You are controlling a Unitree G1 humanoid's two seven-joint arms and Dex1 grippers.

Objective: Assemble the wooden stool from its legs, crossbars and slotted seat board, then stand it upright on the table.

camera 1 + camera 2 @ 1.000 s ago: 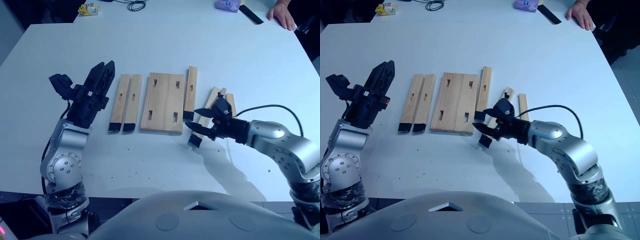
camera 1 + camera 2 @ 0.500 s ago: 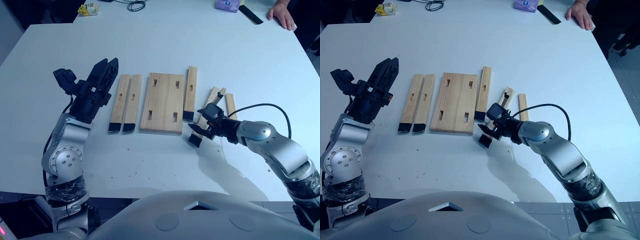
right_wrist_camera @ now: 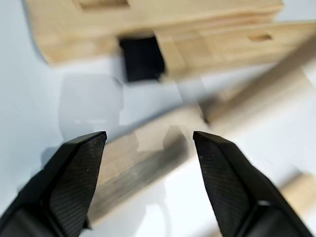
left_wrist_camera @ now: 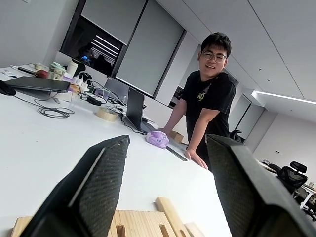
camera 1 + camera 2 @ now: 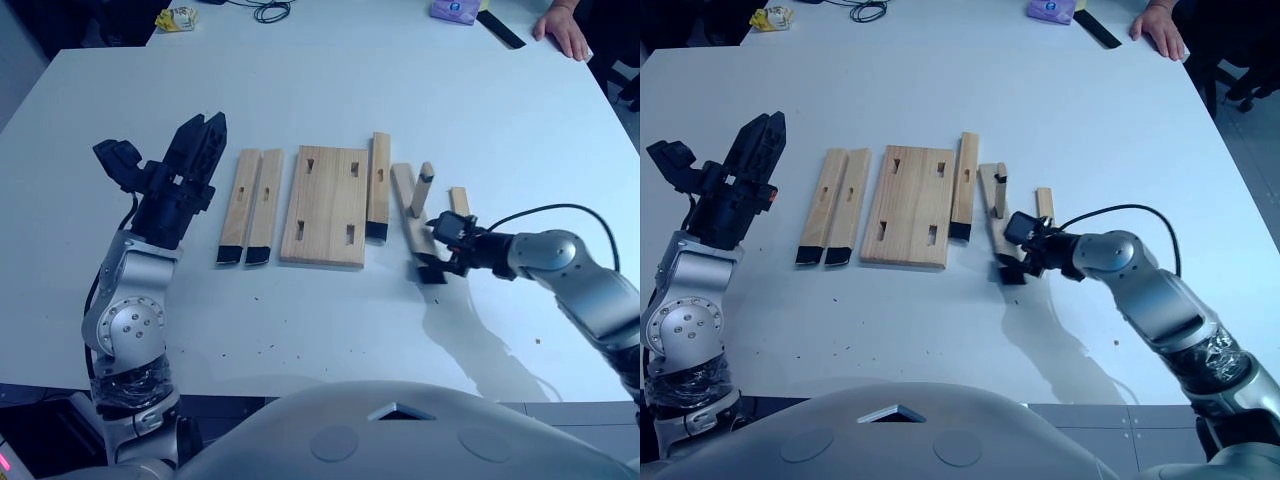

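Note:
The slotted seat board (image 5: pixel 325 205) lies flat mid-table, with two black-tipped legs (image 5: pixel 252 205) side by side on its left and a third leg (image 5: pixel 379 185) against its right edge. A fourth leg (image 5: pixel 411 212) lies further right, its black end at my right gripper (image 5: pixel 438 264). That gripper is low over the table and open, its fingers (image 3: pixel 79 173) straddling this leg (image 3: pixel 143 153). One short crossbar (image 5: pixel 423 188) rests tilted on the leg, and another (image 5: pixel 459 200) lies flat beside it. My left gripper (image 5: pixel 203 130) is open and held up left of the legs, holding nothing.
At the table's far edge sit a purple packet (image 5: pixel 455 10), a black strip (image 5: pixel 500 28), a yellow item (image 5: pixel 180 17) and a cable (image 5: pixel 272 10). The white table (image 5: pixel 330 320) has bare room in front of the parts and behind them.
My right gripper moved right, and the fourth leg's black end swung right with it. A crossbar now leans up on that leg. The left arm shifted slightly.

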